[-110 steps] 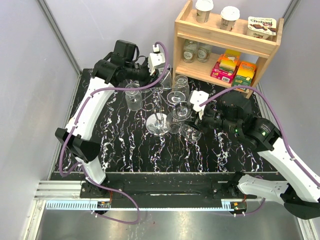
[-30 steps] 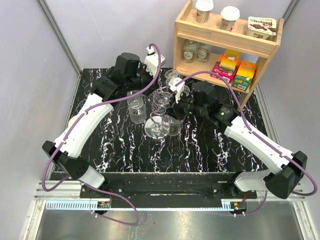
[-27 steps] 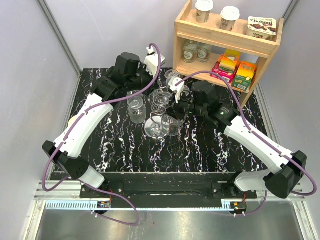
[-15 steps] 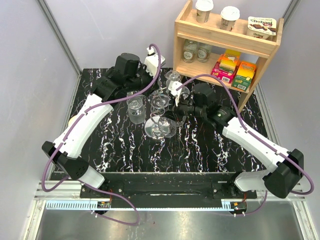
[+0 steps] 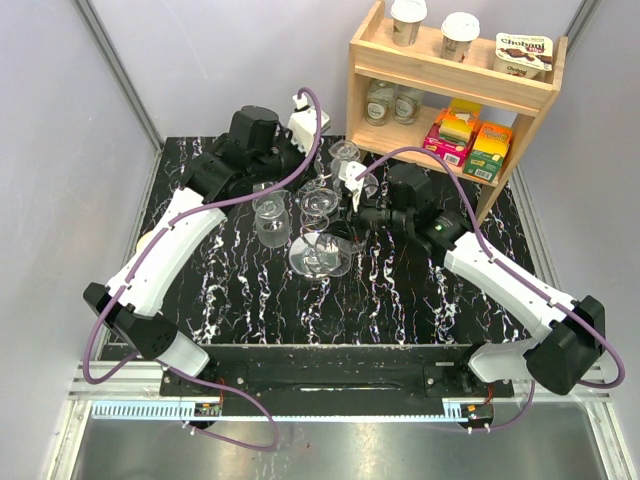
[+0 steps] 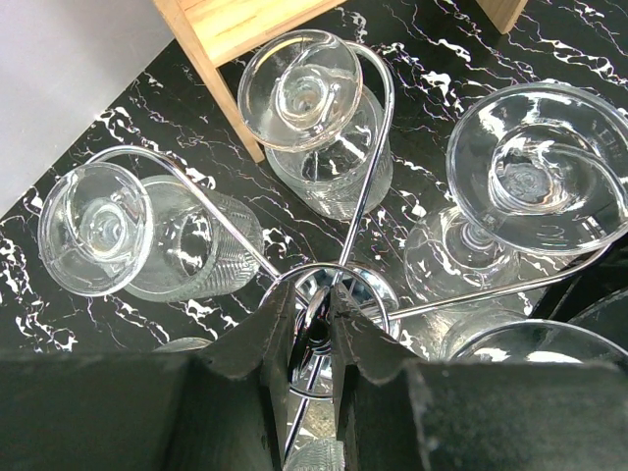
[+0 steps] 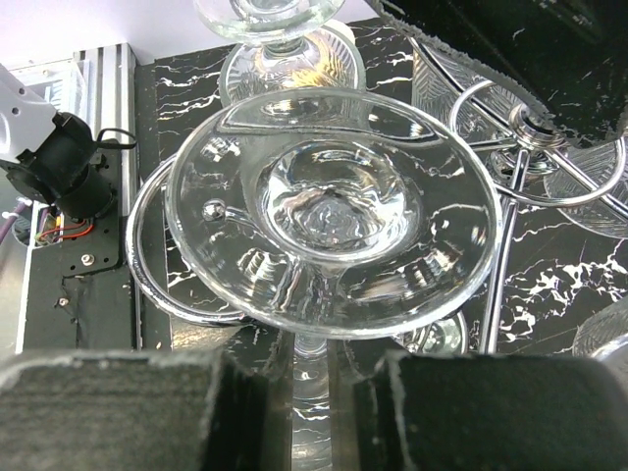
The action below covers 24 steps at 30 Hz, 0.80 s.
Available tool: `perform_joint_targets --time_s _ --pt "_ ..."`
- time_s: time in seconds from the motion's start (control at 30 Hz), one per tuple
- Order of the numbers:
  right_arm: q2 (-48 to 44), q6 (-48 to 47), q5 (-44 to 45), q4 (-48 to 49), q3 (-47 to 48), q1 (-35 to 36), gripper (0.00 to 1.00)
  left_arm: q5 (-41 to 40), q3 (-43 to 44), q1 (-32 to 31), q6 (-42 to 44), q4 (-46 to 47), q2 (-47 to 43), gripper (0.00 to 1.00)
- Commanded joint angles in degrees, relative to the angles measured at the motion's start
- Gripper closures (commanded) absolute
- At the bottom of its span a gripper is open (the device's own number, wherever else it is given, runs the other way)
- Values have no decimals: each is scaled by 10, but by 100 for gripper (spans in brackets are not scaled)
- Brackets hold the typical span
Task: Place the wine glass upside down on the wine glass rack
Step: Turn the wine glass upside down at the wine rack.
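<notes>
The wine glass rack (image 5: 322,255) stands around the middle of the tabletop (image 5: 250,300), slightly toward the far edge. The wooden shelf (image 5: 450,95) occupies the far right corner.

The left gripper (image 6: 314,329) is above the rack. Its jaws are pressed against the central post just under the top loop.

The right gripper (image 7: 312,365) is at the rack's right side. Its jaws pinch the stem of the wine glass (image 7: 329,211), which is inverted, foot uppermost, bowl hanging below the fingers (image 7: 245,378). A curled rack arm circles beneath the foot; whether the foot bears on it cannot be told.

Two other glasses (image 6: 299,88) (image 6: 95,228) hang inverted from far-side arms.
</notes>
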Motion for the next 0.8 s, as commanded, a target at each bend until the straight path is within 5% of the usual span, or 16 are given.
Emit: perform_joint_targets --time_s 0.0,0.77 --pt "-19 -3 -193 102 3 31 100 -27 19 -5 8 43 18 100" --pt "-2 140 -248 316 -77 31 100 -6 25 -5 21 44 36 100"
